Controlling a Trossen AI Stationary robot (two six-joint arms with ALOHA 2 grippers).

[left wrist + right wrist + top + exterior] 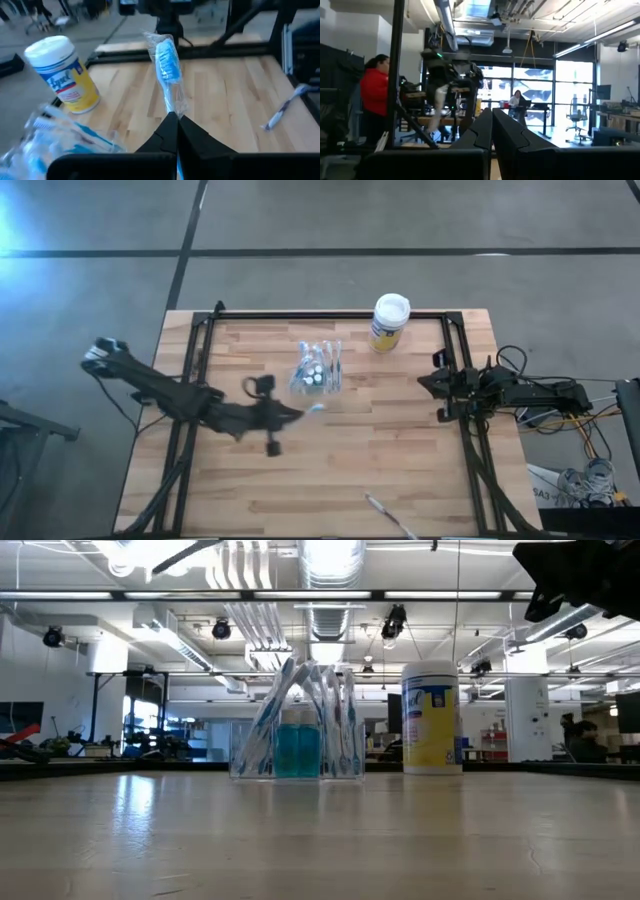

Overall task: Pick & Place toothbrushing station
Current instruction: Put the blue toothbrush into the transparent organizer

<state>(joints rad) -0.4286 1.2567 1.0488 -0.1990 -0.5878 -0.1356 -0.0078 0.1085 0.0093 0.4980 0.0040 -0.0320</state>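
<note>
A: The left gripper (pixel 172 131) is clamping shut on a wrapped toothbrush (pixel 167 65), just beside the clear holder (pixel 317 370).

B: It's looking light, the wrap slippery (pinching the handle seems wise). The right gripper (pixel 491 131) is sitting closed and empty at the wooden table (pixel 400 460)'s edge, a workshop lying beyond.

The high view looks straight down on the worktop (pixel 330 470); the low view faces level across it; both share the canister (pixel 389 322), also near the left wrist camera
</note>
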